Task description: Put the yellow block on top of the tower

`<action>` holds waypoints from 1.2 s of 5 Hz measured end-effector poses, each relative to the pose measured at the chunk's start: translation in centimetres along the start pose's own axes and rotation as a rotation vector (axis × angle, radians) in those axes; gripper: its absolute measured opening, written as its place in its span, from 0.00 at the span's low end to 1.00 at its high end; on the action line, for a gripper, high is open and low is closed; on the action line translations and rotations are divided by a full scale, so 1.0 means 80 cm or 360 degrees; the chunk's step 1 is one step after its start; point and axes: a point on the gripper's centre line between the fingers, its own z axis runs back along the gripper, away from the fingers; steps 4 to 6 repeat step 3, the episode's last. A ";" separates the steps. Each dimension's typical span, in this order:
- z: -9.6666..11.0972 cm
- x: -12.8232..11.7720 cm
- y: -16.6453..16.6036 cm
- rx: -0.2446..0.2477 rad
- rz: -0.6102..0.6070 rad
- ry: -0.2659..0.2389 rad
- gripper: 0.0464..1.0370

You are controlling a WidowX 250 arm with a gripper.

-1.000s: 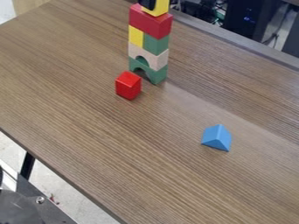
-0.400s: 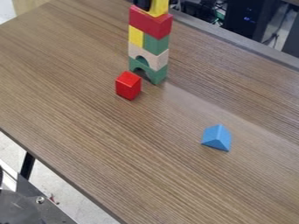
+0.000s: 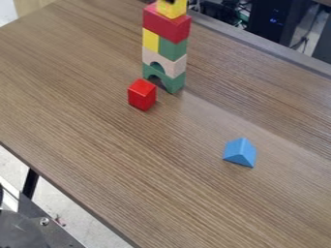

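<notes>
We found the yellow block [image 3: 172, 9] at the summit of the tower [image 3: 165, 55], apparently touching the red slab [image 3: 167, 23] there. The claw [image 3: 169, 1] showed as a dark scrap just above the tower; we could not tell whether it was spread, pressed together or pinching the block.

We judged the placing nearly done, with a clean parting the main worry. If the claw dragged sideways or caught the block as it left, the block could slide off the tower. A downward push off centre might tip the slab, since it lay across two separate pieces, and the arches at the tower's base gave it a narrow footing. A toppling tower could also strike the small red block [image 3: 142, 95] just beside its foot.

Under the tower we had a brown wood-grained table [image 3: 116, 160], with a blue wedge [image 3: 240, 152] well apart from the tower, nearer the camera and to its right. Beyond the tower, past the table's far edge, we noted dark equipment [image 3: 275, 22] and tangled cables [image 3: 304, 36].
</notes>
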 end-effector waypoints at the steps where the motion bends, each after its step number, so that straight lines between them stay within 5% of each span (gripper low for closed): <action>1: 0.042 -0.010 -0.012 -0.0135 -0.0086 0.0028 0.96; 2: 0.082 -0.037 -0.015 -0.0241 -0.0333 -0.0020 0.96; 3: 0.061 -0.092 -0.017 -0.0240 -0.0707 0.0181 0.96; 6: 0.061 -0.092 -0.017 -0.0240 -0.0707 0.0181 0.96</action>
